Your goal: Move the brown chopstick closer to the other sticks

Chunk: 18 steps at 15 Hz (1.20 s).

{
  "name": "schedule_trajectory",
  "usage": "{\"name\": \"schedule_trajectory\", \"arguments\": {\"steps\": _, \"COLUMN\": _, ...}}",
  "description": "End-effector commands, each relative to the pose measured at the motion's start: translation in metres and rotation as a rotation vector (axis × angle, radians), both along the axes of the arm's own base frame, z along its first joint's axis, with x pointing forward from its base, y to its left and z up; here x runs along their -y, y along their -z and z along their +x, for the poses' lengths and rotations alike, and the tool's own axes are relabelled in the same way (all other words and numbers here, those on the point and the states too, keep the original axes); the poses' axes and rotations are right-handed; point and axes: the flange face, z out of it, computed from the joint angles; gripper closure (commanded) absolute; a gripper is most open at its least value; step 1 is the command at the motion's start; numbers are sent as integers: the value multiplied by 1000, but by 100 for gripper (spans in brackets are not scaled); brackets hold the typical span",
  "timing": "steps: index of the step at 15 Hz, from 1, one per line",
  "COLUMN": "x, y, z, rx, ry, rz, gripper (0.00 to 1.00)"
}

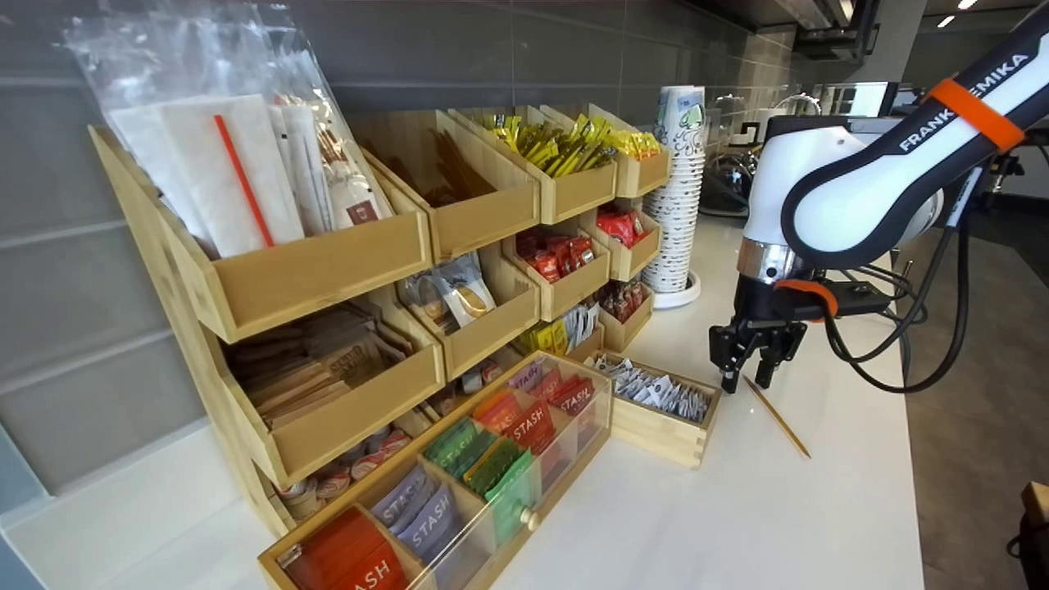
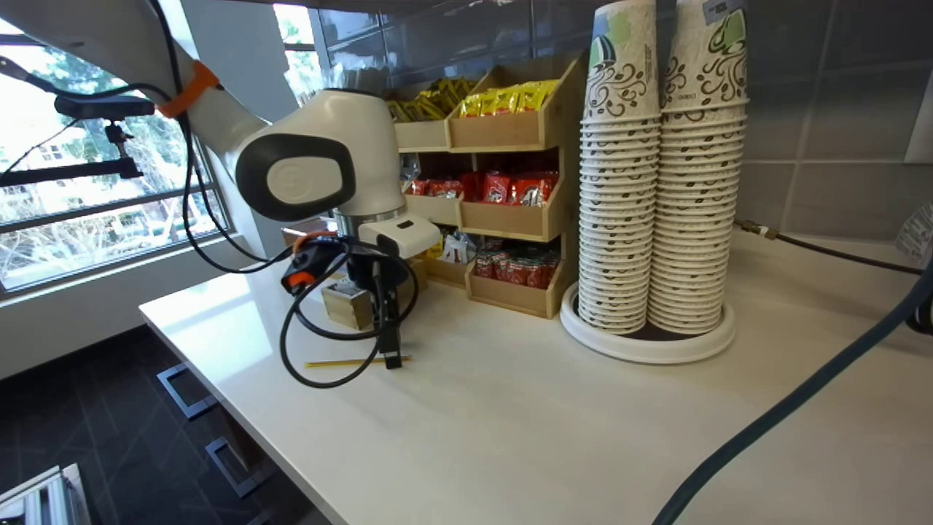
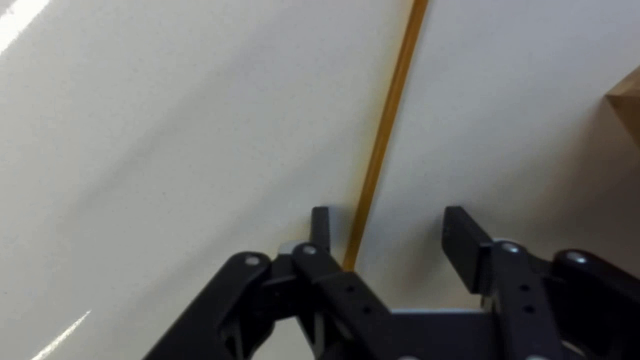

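Note:
The brown chopstick (image 1: pixel 777 416) lies flat on the white counter beside the small wooden tray (image 1: pixel 656 430). It also shows in an exterior view (image 2: pixel 335 363) and in the wrist view (image 3: pixel 385 125). My gripper (image 1: pixel 747 381) is open, pointing down low over the chopstick's far end. In the wrist view the open fingers (image 3: pixel 386 220) stand on either side of the chopstick, which runs closer to the left finger; neither finger visibly touches it. The chopstick's end is hidden behind the left finger there. Other brown sticks (image 1: pixel 459 168) lie in a top bin of the wooden rack.
The tray holds white packets. A tea box (image 1: pixel 483 524) with a clear front stands beside it. The wooden rack (image 1: pixel 328 279) with filled bins lines the wall. Stacked paper cups (image 2: pixel 619 219) stand on a round white base. The counter edge (image 2: pixel 240 423) drops to the floor.

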Motion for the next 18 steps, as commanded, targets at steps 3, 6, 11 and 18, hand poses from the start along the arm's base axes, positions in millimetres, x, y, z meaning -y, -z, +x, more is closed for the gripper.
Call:
{"name": "schedule_trajectory", "arguments": {"steps": 3, "x": 7, "y": 0, "z": 7, "rx": -24, "ry": 24, "rz": -12, "gripper": 83}}
{"name": "schedule_trajectory", "arguments": {"steps": 6, "x": 10, "y": 0, "z": 6, "rx": -29, "ry": 30, "rz": -11, "gripper": 100}}
{"name": "schedule_trajectory", "arguments": {"steps": 11, "x": 4, "y": -14, "z": 2, "rx": 2, "ry": 2, "rz": -6, "gripper": 99}}
{"name": "schedule_trajectory", "arguments": {"steps": 18, "x": -2, "y": -80, "z": -30, "rx": 161, "ry": -140, "rz": -62, "gripper": 99}}
